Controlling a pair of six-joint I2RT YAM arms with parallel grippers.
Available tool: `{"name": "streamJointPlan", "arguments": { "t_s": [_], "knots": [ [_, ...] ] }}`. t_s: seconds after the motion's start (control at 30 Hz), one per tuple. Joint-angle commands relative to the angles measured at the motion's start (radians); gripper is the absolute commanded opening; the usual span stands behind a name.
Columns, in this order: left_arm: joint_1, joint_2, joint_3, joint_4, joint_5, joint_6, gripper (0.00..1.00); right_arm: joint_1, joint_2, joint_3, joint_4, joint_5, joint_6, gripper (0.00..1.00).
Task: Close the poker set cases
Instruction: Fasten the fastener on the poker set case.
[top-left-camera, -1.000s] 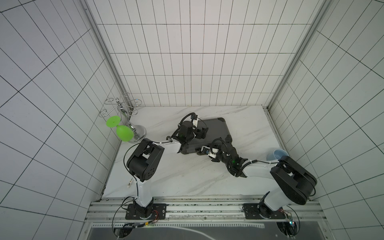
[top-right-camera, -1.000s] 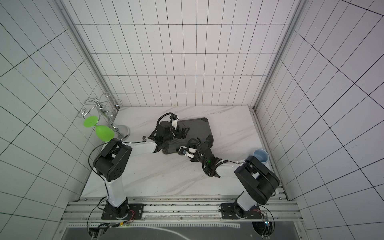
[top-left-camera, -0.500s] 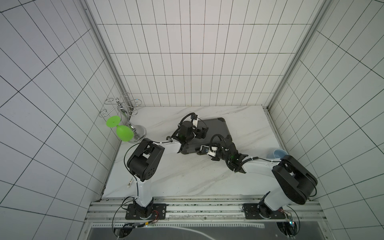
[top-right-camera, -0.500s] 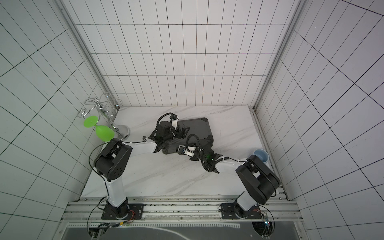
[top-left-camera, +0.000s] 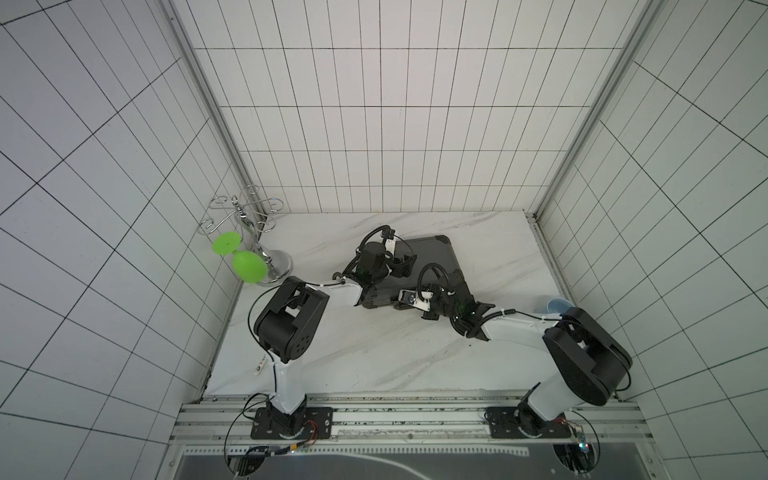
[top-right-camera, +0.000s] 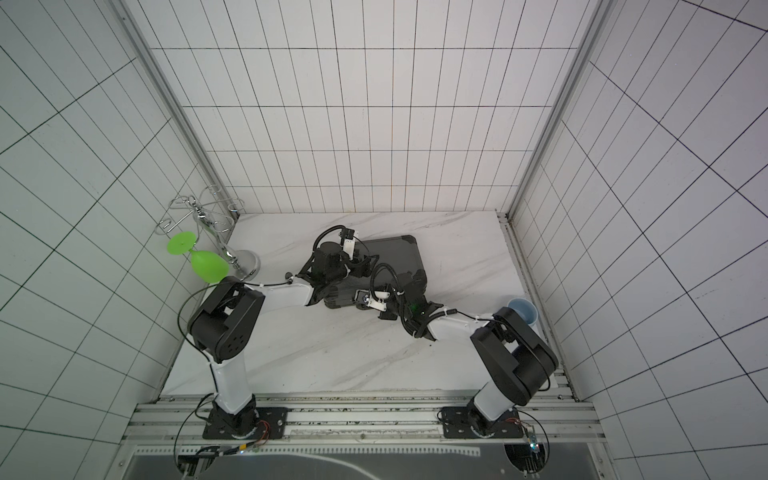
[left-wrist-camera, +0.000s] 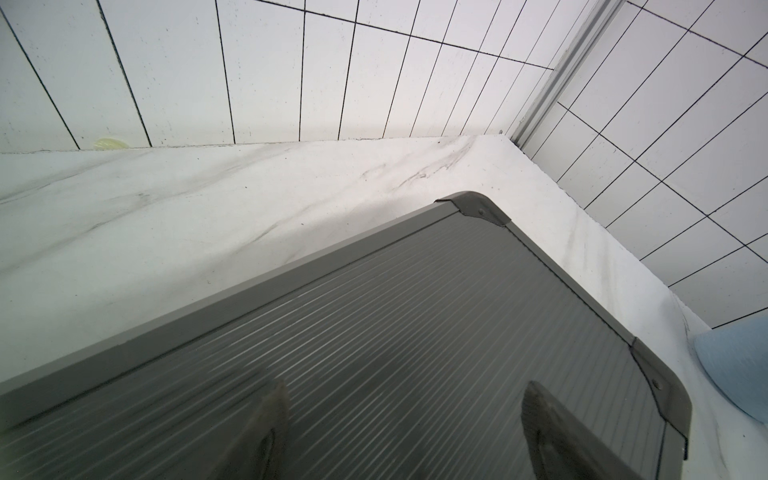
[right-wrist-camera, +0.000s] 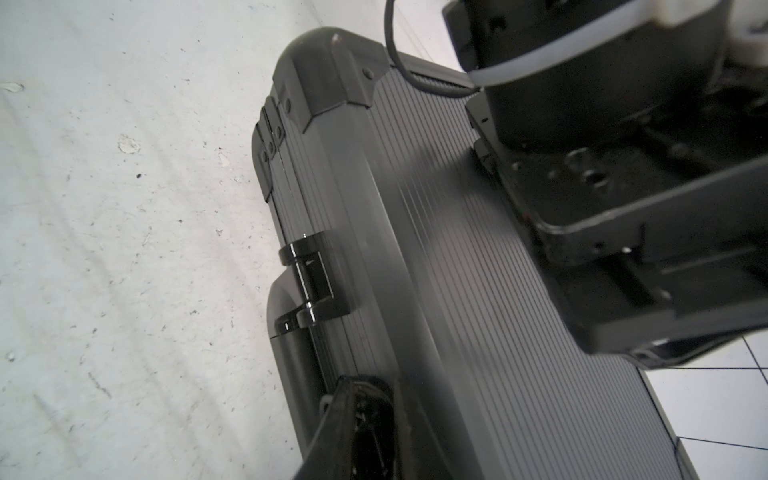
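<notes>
The poker set case (top-left-camera: 432, 257) (top-right-camera: 399, 253) is dark grey and ribbed and lies flat on the marble table with its lid down. My left gripper (top-left-camera: 401, 266) (left-wrist-camera: 407, 386) rests over the ribbed lid (left-wrist-camera: 415, 332), its fingers wide apart and open, nothing between them. My right gripper (top-left-camera: 400, 306) (right-wrist-camera: 374, 386) sits low against the case's front side, next to the black handle (right-wrist-camera: 291, 332) and its bracket (right-wrist-camera: 311, 282). Its fingers are drawn close together there. The chips inside are hidden.
A chrome glass rack (top-left-camera: 249, 216) holding a green plastic wine glass (top-left-camera: 249, 266) stands at the table's left edge. A pale blue cup (top-left-camera: 555, 307) (left-wrist-camera: 739, 365) sits by the right wall. Tiled walls enclose three sides.
My right gripper has stayed by the case's front side and its fingers have drawn together. The left gripper has stayed on the lid.
</notes>
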Motion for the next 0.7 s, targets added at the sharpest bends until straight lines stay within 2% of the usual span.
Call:
{"name": "streamJointPlan", "arguments": {
  "t_s": [0.0, 0.17, 0.4, 0.53, 0.67],
  "knots": [
    [0.005, 0.084, -0.067, -0.218, 0.027, -0.054, 0.88, -0.089, 0.018, 0.168, -0.039, 0.062, -0.010, 0.08],
    [0.005, 0.085, -0.065, -0.217, 0.031, -0.054, 0.87, -0.140, 0.047, 0.266, -0.176, -0.029, -0.015, 0.00],
    [0.006, 0.084, -0.064, -0.218, 0.027, -0.051, 0.87, -0.159, 0.106, 0.333, -0.304, -0.098, -0.032, 0.01],
    [0.006, 0.089, -0.061, -0.218, 0.029, -0.052, 0.87, -0.159, 0.069, 0.266, -0.203, -0.072, -0.004, 0.16],
    [0.006, 0.090, -0.061, -0.218, 0.032, -0.053, 0.87, -0.157, 0.020, 0.195, -0.119, -0.038, 0.021, 0.26]
  ]
}}
